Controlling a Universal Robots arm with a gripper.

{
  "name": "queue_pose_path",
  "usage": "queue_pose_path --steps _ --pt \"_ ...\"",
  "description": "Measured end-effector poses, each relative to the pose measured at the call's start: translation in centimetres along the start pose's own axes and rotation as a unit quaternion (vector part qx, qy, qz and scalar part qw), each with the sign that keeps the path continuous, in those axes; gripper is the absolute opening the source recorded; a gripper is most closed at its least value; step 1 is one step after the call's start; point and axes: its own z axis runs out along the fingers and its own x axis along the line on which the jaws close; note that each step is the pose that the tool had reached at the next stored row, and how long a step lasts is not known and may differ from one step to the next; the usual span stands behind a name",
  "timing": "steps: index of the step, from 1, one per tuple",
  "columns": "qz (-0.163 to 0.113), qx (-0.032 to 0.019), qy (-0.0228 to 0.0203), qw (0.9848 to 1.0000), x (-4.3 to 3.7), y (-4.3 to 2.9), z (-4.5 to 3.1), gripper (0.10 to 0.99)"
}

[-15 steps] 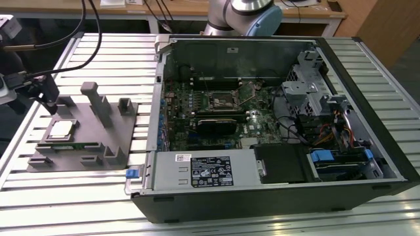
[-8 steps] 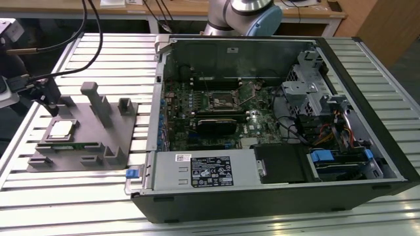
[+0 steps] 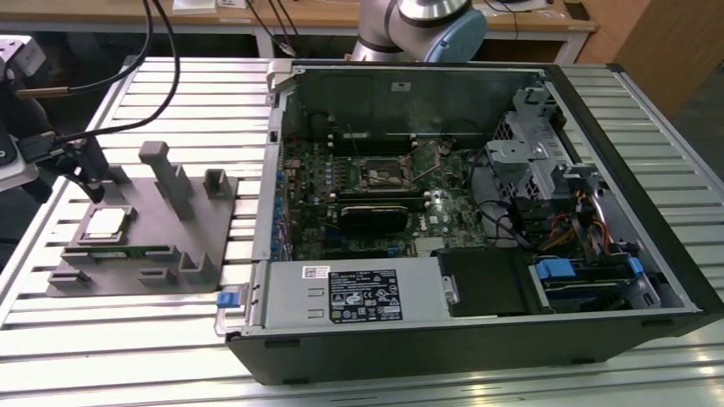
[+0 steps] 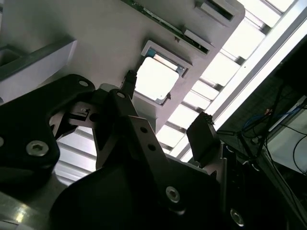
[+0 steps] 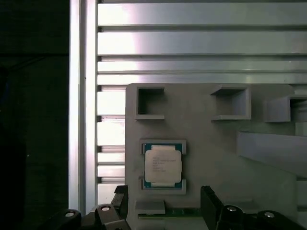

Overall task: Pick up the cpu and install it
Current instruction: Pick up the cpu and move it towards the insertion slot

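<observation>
**A:** Where was the cpu?

**B:** In the exterior view it lay flat, silver top up, in a square recess of the grey holder. The holder sat on the slatted table, at nine o'clock from the open computer case. The chip was outside the case and well apart from the motherboard.

**A:** And the gripper?

**B:** It hung over the holder. In the exterior view it stood at about eleven o'clock from the cpu, near it but with a gap between them.

**A:** Did it have hold of anything?

**B:** No. In both wrist views the two dark fingers were spread wide with nothing between them. The opening looked broader than the chip. One fingertip was just beside the edge of the recess, and the other was over the holder's rim by the table slats. Neither touched the cpu.

**A:** Was the chip seated squarely?

**B:** Yes. The first wrist view showed it level in its pocket, with the darker rim visible around the metal top and grey lips of the holder on two opposite sides.

**A:** Was anything else on the holder?

**B:** There were upright grey posts, and several small open pockets near the chip.
</observation>
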Motion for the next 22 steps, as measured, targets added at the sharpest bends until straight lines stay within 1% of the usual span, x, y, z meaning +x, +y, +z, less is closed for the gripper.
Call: queue_pose_path --steps 5,12,13,14,15,22 --pt "-0.007 0.0000 0.0004 1.0000 0.00 -0.02 0.31 0.706" --pt "-0.007 0.0000 0.0004 1.0000 0.00 -0.07 1.44 0.706" --pt "-0.007 -0.0002 0.0010 1.0000 -0.06 -0.08 1.57 0.706" --pt "-0.007 -0.0007 0.0027 1.0000 -0.17 -0.08 1.66 0.706" --pt "-0.007 -0.0008 0.0031 1.0000 -0.22 -0.08 1.79 0.706" --pt "-0.007 -0.0009 0.0034 1.0000 -0.29 -0.12 2.59 0.706"
